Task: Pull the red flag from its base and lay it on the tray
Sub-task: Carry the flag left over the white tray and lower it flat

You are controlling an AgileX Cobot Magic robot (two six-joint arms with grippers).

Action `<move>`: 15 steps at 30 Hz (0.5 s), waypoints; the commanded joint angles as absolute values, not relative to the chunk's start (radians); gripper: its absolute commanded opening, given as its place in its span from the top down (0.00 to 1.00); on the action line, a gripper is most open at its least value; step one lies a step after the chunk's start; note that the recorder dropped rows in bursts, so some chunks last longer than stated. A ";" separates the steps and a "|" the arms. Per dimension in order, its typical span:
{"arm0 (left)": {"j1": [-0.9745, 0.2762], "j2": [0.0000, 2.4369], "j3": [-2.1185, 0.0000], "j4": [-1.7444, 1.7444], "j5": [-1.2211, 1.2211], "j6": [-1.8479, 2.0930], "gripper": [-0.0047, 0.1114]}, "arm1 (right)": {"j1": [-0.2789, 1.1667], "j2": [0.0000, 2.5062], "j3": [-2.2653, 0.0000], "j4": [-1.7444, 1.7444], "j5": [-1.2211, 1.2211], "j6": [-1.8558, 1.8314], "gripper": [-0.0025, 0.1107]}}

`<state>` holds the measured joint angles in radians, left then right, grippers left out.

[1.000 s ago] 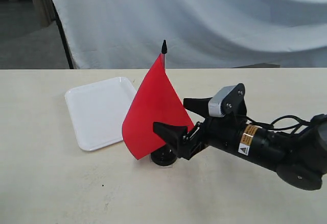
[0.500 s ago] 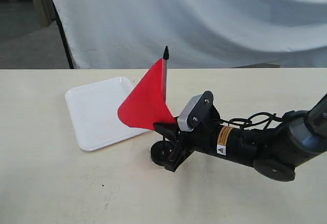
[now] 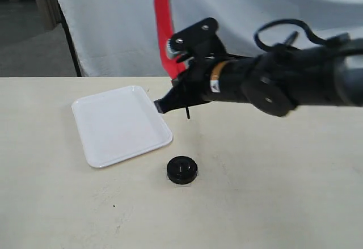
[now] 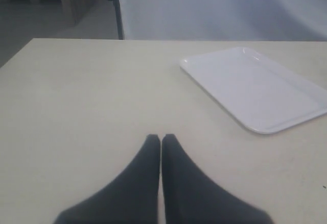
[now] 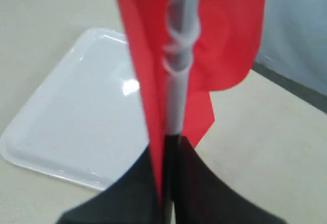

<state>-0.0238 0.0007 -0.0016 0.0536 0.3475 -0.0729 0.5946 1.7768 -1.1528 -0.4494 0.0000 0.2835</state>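
White cloth hangs behind the bench (image 3: 272,203). At left centre lies the tray (image 3: 119,125), just down-left of the right tool (image 3: 170,98). That tool is clamped on the red flag (image 3: 163,28), stick upright, top middle. Lower down sits the base (image 3: 182,170). The left tool (image 4: 161,147) is pinched together.

A second ago the red flag (image 3: 163,30) stood upright in the base (image 3: 182,169) with the right pincer (image 3: 173,96) open beside it. Half a second ago that pincer had closed low on the stick, and now the flag is out of the base and held high off the surface (image 3: 272,192), its cloth hanging narrow and edge-on where it had spread wide. The right arm has risen with it from just over the surface, leaving the base standing alone, its top uncovered.
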 commanded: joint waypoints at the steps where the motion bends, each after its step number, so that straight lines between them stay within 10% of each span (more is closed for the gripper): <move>1: -0.021 0.000 0.000 0.052 0.344 -0.075 0.95 | 0.687 1.937 -1.439 -0.483 0.431 0.258 0.98; 15: -0.021 0.000 0.000 0.052 0.344 -0.075 0.95 | 0.831 2.516 -2.276 -0.633 1.112 0.166 0.98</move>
<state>-0.0238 0.0007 -0.0016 0.0536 0.3475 -0.0729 0.8280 2.4560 -2.1728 -0.6192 1.0684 0.1997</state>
